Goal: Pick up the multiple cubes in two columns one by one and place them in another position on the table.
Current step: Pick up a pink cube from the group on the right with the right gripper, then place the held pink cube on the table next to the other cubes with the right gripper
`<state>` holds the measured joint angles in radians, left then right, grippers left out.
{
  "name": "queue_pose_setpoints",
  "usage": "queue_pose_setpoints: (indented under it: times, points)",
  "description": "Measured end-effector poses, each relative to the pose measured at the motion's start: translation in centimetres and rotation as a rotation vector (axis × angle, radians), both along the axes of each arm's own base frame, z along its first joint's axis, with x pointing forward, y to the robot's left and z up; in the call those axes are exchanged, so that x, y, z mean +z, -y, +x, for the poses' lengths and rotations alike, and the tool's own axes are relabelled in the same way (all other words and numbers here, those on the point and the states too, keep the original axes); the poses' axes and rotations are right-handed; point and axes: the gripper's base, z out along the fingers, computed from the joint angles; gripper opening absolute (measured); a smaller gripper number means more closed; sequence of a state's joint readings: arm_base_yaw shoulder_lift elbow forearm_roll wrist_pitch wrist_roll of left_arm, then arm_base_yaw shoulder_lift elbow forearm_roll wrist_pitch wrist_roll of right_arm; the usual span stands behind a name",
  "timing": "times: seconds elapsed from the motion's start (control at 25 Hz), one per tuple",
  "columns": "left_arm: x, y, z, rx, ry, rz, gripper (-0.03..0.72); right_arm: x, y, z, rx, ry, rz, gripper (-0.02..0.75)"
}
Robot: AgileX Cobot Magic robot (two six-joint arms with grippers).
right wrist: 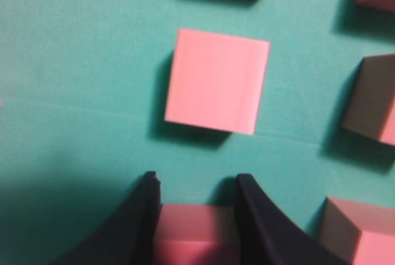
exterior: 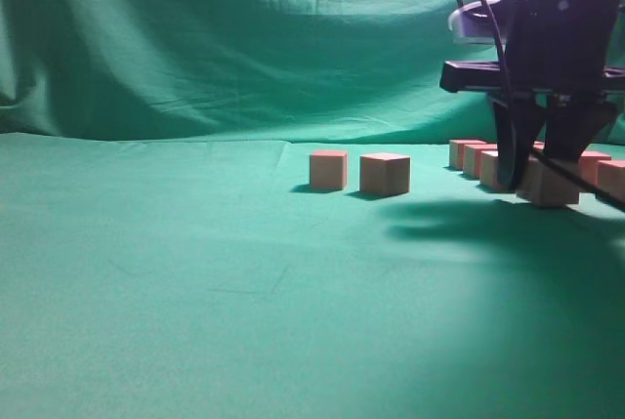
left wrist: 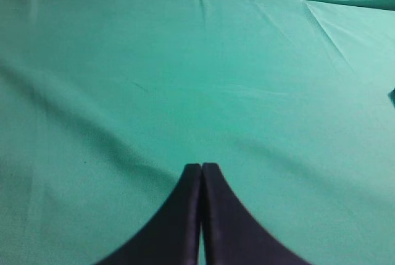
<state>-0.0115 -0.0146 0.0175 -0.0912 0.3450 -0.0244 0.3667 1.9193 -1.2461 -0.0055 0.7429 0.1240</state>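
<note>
- Green wrinkled cloth covers the table (exterior: 195, 321), which fills the lower part of the exterior view and meets an upright green backdrop (exterior: 195, 38) behind it.
- The right arm's black body (exterior: 566, 28), with a looping cable (exterior: 483, 19), hangs over the right end of the table, casting a shadow on the cloth to its left.
- The right gripper (exterior: 545, 177) points down with a salmon cube (right wrist: 194, 234) sitting between its two fingers; the right wrist view shows both fingers (right wrist: 139, 222) flush against the cube's sides, so they appear closed against it. The cube looks to rest on the cloth.
- The left gripper (left wrist: 202, 172) hangs over bare cloth, its fingertips pressed together with nothing between them.
- The remaining cubes (exterior: 474, 157) stand in rows just behind and beside the gripped cube; one (right wrist: 217, 81) lies just beyond the fingertips, others close on the right. None touches the fingers.
- Two separate cubes, one (exterior: 385, 174) nearer and one (exterior: 328, 169) further left of the right gripper, stand close together, well apart from the rows.
</note>
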Motion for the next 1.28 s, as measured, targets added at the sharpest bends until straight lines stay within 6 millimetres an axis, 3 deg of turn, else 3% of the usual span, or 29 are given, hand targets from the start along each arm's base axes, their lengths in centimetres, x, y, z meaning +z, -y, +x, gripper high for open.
queue_pose_setpoints:
  times: [0.12, 0.24, 0.44, 0.56, 0.68, 0.84, 1.08, 1.28]
  points:
    - [0.0, 0.0, 0.0, 0.0, 0.0, 0.0, 0.0, 1.6, -0.2, 0.5, 0.01, -0.029, -0.014, 0.26]
    - [0.0, 0.0, 0.0, 0.0, 0.0, 0.0, 0.0, 4.6, -1.8, 1.1, 0.064, -0.028, -0.02, 0.26]
    - [0.0, 0.0, 0.0, 0.0, 0.0, 0.0, 0.0, 10.6, -7.7, 0.7, 0.191, 0.097, 0.038, 0.26]
    - [0.0, 0.0, 0.0, 0.0, 0.0, 0.0, 0.0, 12.5, -11.9, 0.1, 0.26, 0.162, 0.087, 0.26]
    - [0.0, 0.0, 0.0, 0.0, 0.0, 0.0, 0.0, 11.8, -15.6, 0.0, 0.291, 0.164, 0.114, 0.26]
    - [0.0, 0.0, 0.0, 0.0, 0.0, 0.0, 0.0, 8.9, -18.9, 1.0, 0.24, 0.113, 0.122, 0.26]
    - [0.0, 0.0, 0.0, 0.0, 0.0, 0.0, 0.0, 4.7, -20.6, 2.8, 0.162, 0.06, 0.102, 0.26]
    - [0.0, 0.0, 0.0, 0.0, 0.0, 0.0, 0.0, 2.6, -20.8, 3.3, 0.154, 0.044, 0.064, 0.26]
